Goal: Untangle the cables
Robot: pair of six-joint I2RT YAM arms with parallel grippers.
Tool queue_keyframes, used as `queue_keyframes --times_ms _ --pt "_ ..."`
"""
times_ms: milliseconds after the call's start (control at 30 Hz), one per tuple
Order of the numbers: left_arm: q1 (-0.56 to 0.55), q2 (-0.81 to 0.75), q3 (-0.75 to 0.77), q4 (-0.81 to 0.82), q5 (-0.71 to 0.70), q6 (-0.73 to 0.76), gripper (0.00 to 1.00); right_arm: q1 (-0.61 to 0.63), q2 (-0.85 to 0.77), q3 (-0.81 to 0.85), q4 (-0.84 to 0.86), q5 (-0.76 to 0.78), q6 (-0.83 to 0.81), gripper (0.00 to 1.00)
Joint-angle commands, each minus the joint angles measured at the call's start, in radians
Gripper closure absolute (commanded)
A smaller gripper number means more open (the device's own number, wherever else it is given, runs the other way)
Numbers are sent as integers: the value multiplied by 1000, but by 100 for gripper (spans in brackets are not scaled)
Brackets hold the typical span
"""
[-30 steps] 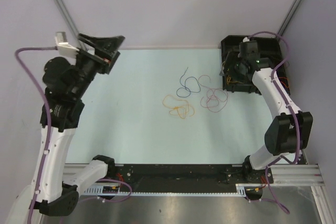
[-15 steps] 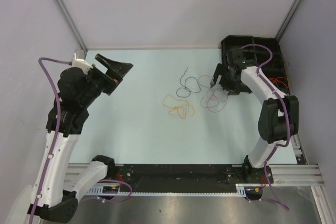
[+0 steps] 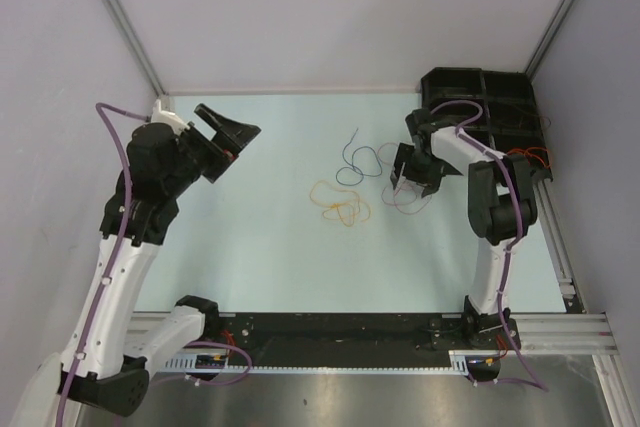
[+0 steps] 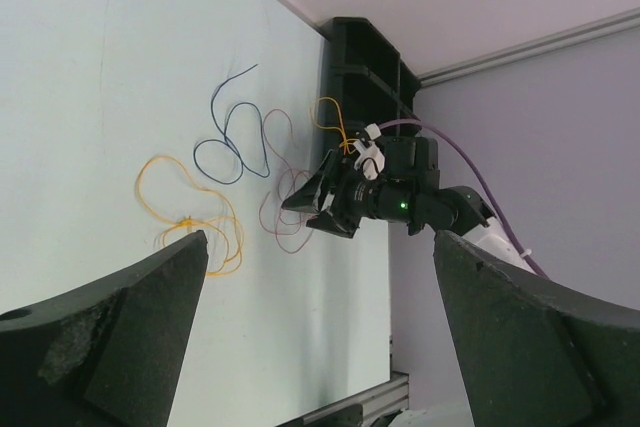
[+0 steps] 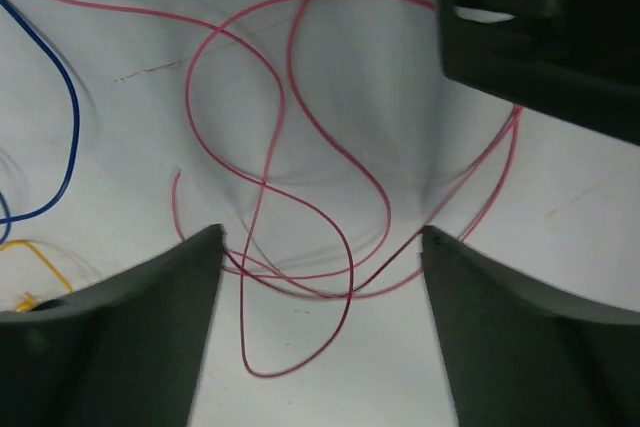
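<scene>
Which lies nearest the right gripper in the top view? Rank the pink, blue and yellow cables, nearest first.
1. The pink cable, directly beneath the right gripper, between its open jaws.
2. The blue cable, to the gripper's left and slightly farther back.
3. The yellow cable, farthest left and nearer the front.

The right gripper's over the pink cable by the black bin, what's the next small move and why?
Probably lower the right gripper straight down and close on the pink cable. Its jaws stand open, the cable's crossing loops lie between them, and the blue cable sits off to one side, so a short descent should catch pink alone.
</scene>
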Motion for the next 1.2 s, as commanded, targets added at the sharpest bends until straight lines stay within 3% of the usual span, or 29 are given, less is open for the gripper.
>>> queue_keyframes --times_ms 0,67,100,133,167,467,900,1167 --pt "7 19 22 29 6 32 0 21 39 91 -19 35 -13 39" --pt "7 33 31 26 1 41 0 19 54 117 -42 41 -15 61" --pt "5 37 39 26 -3 42 0 22 61 149 -55 41 -22 82" --pt "7 39 40 26 -3 45 0 21 64 170 -65 35 -26 95" --pt "7 42 44 26 -5 47 0 21 62 189 -90 33 -27 100" --pt "7 62 76 -19 -51 75 0 -8 -91 463 -170 44 -39 100" --pt "7 37 42 -48 13 26 1 -160 -137 733 -110 -139 -84 100" --pt "7 43 40 -103 93 -11 1 -225 -154 766 -56 -267 -47 100"
